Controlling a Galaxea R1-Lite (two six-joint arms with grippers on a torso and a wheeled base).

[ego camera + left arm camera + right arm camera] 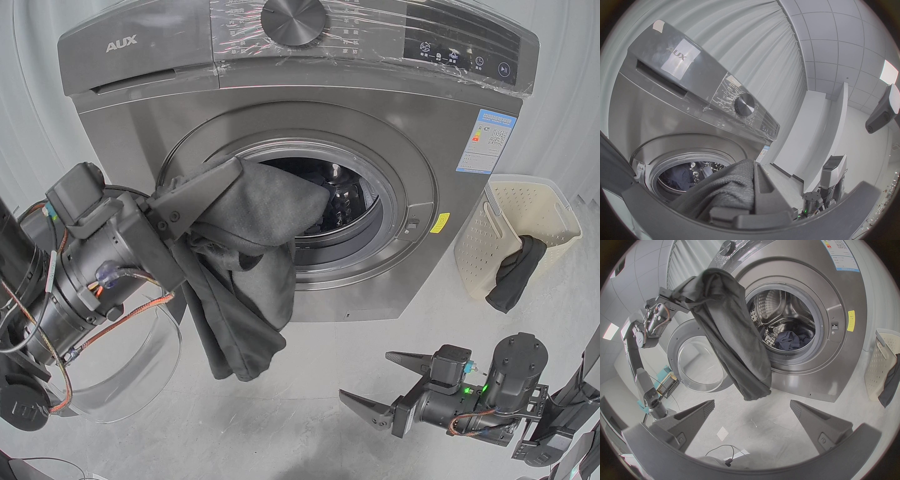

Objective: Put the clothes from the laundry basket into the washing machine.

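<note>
L pincer (225, 187): grey garment (250, 281) at washer (400, 144) mouth; dark cloth (515, 275) over basket (537, 206) rim.

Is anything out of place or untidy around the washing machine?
Yes. A dark garment hangs over the rim of the laundry basket, partly outside it. The grey cloth held by the left gripper dangles mostly outside the drum.

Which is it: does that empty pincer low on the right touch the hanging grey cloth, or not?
Apart. The head view shows bare floor between the right pincer and the lower end of the grey cloth.
</note>
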